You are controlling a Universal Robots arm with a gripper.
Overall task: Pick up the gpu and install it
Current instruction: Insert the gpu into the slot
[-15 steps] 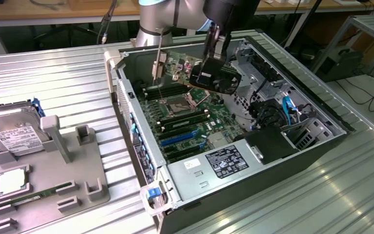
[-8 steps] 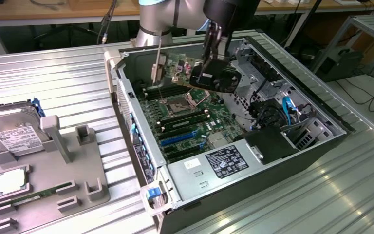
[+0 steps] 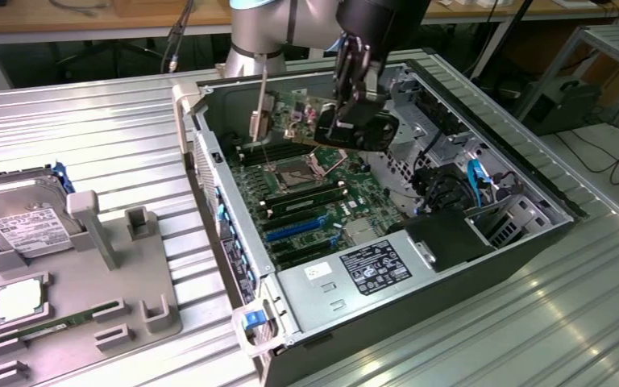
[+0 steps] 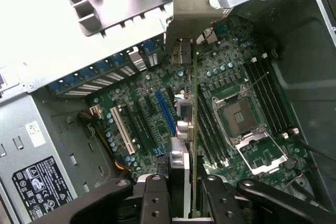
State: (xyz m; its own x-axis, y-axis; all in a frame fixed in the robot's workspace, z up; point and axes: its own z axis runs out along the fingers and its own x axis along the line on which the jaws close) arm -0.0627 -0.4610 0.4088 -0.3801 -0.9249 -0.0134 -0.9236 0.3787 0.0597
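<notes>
GPU was held edge-on between the jaws, which were clamped on it, above the motherboard inside the open computer case. Its silver bracket was positioned near the slotted case wall.

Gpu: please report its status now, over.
Jaws shut on gpu. Card held on edge above motherboard, inside open case, not seated. Nothing seen between card and slots.

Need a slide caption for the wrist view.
Gripper holding the gpu edge-on over the motherboard inside the open PC case.
</notes>
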